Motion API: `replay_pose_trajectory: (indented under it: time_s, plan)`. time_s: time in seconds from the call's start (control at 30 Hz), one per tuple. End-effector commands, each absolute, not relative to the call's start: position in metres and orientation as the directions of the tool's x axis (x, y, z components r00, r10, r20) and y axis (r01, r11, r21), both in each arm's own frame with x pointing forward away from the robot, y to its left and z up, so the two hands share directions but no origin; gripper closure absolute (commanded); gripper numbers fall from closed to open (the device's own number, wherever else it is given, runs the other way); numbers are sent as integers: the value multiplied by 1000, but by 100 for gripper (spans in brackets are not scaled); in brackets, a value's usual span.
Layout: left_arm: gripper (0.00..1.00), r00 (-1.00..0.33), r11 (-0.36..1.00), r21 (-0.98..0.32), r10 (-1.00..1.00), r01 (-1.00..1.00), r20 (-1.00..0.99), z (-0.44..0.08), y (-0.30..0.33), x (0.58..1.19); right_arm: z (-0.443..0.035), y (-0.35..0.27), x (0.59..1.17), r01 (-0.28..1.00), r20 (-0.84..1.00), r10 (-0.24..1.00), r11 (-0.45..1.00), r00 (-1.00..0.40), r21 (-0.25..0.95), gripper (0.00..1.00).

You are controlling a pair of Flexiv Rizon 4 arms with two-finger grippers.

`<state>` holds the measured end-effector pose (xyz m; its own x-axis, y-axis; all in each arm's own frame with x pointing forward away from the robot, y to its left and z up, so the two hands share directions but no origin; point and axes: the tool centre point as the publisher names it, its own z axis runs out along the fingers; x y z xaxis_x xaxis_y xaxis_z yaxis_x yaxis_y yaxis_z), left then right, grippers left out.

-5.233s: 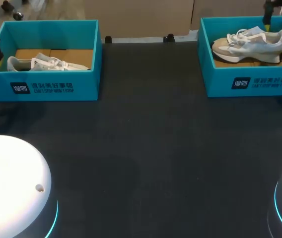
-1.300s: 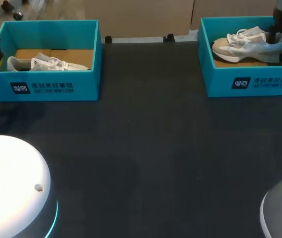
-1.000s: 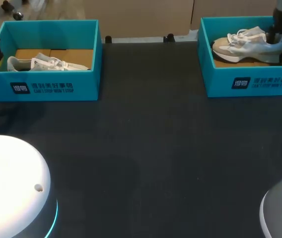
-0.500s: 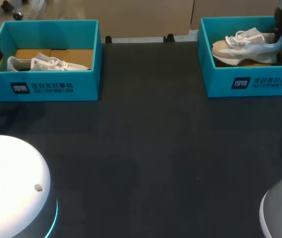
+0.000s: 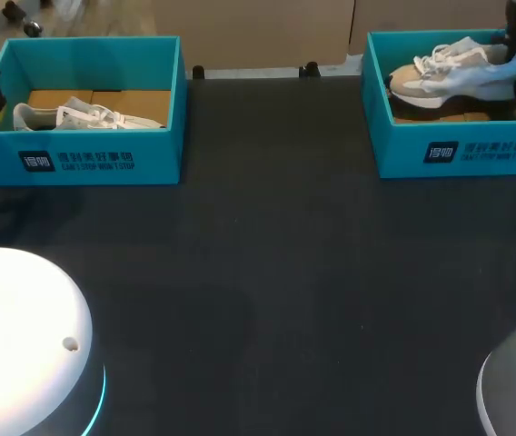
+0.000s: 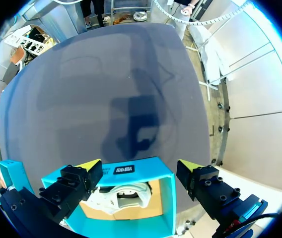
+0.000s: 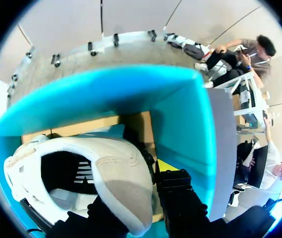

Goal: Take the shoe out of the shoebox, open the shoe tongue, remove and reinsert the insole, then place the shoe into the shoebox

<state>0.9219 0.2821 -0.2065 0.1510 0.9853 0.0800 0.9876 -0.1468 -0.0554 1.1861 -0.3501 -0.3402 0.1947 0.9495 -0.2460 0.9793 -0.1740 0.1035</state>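
At the table's far right corner, the right gripper point(image 7: 133, 193) is clamped on the heel of the shoe point(image 5: 453, 73). The shoe rides heel-high, not yet clear of its shoebox point(image 5: 462, 150). I'd say step 1 is barely begun, with tongue, insole and return all left. The left gripper point(image 6: 138, 166) hangs spread open above the other shoebox point(image 5: 94, 159), where a 2nd shoe point(image 5: 81, 115) lies.
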Motion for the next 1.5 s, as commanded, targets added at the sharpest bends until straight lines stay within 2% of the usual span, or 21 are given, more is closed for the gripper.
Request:
replay_pose_trajectory:
  time_s: [0.03,0.93,1.5]
  plan:
    - [0,151,-147,-52,985,988,83,-206,282,920,-305,-350,1170,973,-254,944,-181,212,141,100]
    - [0,151,-147,-52,985,988,83,-206,282,920,-185,-350,1161,947,-301,918,-177,258,269,100]
    - [0,151,-147,-52,985,988,83,-206,282,920,-88,-282,1082,945,-293,930,-128,220,301,100]
